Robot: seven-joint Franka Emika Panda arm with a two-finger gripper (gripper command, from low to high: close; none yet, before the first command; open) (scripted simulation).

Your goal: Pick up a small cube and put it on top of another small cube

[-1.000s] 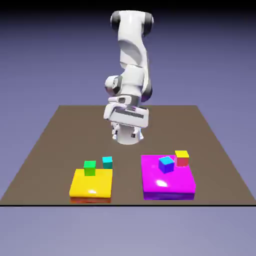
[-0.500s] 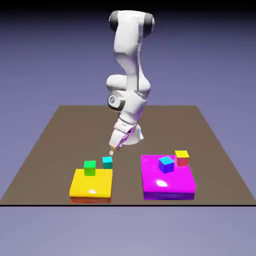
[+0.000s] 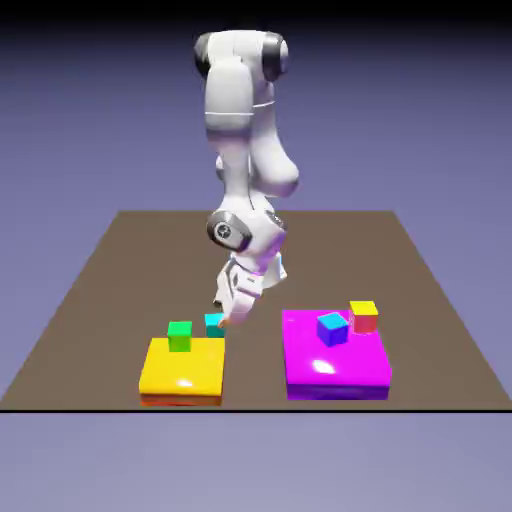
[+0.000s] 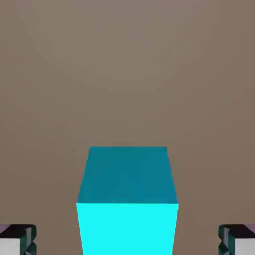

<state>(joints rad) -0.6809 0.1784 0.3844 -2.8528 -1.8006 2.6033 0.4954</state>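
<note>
Cyan cube [image 4: 127,199] bottom cut by hand view's lower edge; in exterior view gripper [image 3: 222,322] partly hides it.

- 2 flat slabs lie side by side on the table [image 3: 100,280], 1 slab [image 3: 181,372] on the exterior view's left, the other slab [image 3: 335,357] on its right.
- A cube [image 3: 179,336] sits on the left slab.
- The small cube [image 3: 213,323] stands on the table just behind that slab, between the parted fingertips [image 4: 17,240] of the gripper [image 3: 222,318].
- 2 cubes [image 3: 332,328] sit on the right slab, 1 [image 3: 364,316] at its far corner.

A flat brown table [image 3: 110,270] sits before a plain blue-violet backdrop [image 3: 420,110], darkening toward the top edge.
</note>
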